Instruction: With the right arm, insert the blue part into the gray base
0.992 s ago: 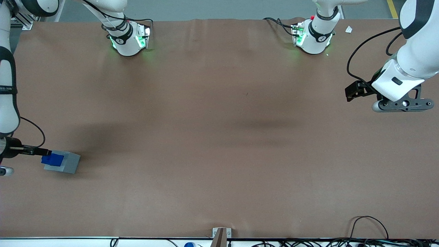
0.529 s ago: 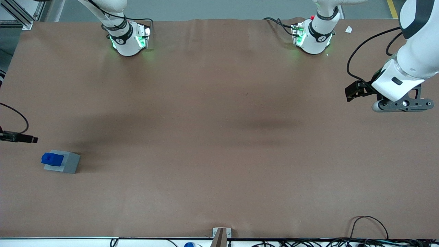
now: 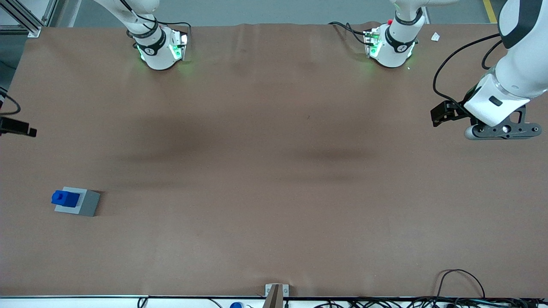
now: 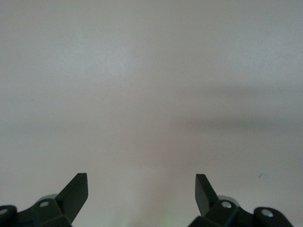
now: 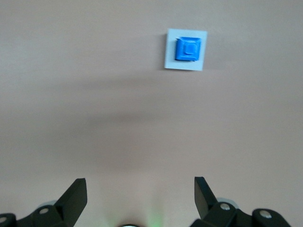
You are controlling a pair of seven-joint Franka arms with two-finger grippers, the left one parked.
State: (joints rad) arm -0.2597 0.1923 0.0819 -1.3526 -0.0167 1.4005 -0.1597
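1. The blue part (image 5: 189, 49) sits in the square recess of the gray base (image 5: 170, 63), its stepped top standing proud of the base's rim; from above its edges look square to the recess.
2. The pair stands on the brown table (image 3: 274, 171) toward the working arm's end, near the table's edge (image 3: 67, 198).
3. The gripper (image 5: 140, 188) hangs high over bare table, well apart from both blocks, with its jaws spread wide and nothing between them.
4. Judging by look, the blue part is a small, rigid, light plastic block with smooth faces, likely a little slippery but not fragile.
5. If it needed reseating, the best hold would be across two opposite flat sides of the raised upper step, since its lower body is hidden by the recess walls.
6. The gray base (image 3: 83, 204) looks solid and heavier, likely to stay put under a gentle downward press.
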